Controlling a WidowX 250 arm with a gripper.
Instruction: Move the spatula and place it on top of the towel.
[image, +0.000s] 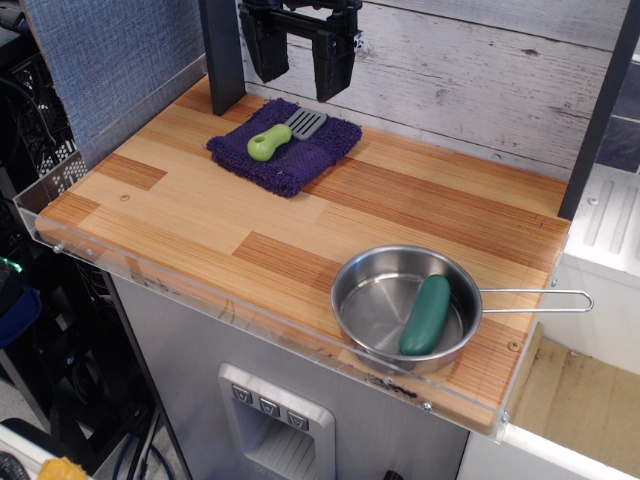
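The spatula (282, 134), with a grey slotted blade and a lime-green handle, lies on top of the dark purple towel (285, 150) at the back left of the wooden table. My gripper (300, 65) hangs in the air above the towel's far edge, by the back wall. Its two black fingers stand apart and hold nothing.
A steel pan (405, 305) with a long wire handle sits at the front right and holds a dark green pickle-shaped toy (426, 316). A clear plastic rim (200, 290) runs along the table's front and left edges. A dark post (221, 55) stands at the back left.
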